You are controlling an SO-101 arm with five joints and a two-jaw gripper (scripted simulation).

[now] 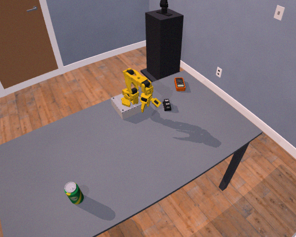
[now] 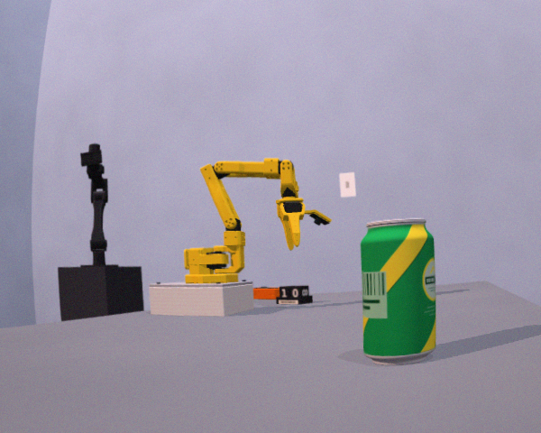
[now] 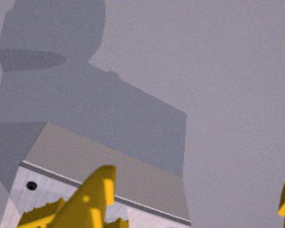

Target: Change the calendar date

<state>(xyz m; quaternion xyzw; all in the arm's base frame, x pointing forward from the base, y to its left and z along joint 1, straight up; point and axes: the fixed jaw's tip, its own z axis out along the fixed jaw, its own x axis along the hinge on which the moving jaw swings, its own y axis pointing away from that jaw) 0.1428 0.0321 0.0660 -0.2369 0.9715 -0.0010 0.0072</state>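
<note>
"And there's the hand (image 1: 151,107) (image 2: 310,234) (image 3: 199,178), up above the tabletop (image 1: 104,147) (image 2: 215,373) (image 3: 237,71), fingers spread well apart!"

"Nothing between them, either. And the calendar (image 1: 166,104) (image 2: 294,293)?"

"Down on the tabletop, just right of the hand from the top, both cubes in the tray! In the exterior view one side reads 1 and 0, a pale strip beneath, lettering too small to read."

"The wrist view?"

"It has the pale base block (image 1: 130,112) (image 2: 187,300) (image 3: 109,157) at near left, no calendar!"

"Supporting cast?"

"From the top, orange multimeter (image 1: 179,84) (image 2: 266,292) beyond the calendar on the far side, green can (image 1: 75,195) (image 2: 398,289) upright, near left, well apart!"
</note>
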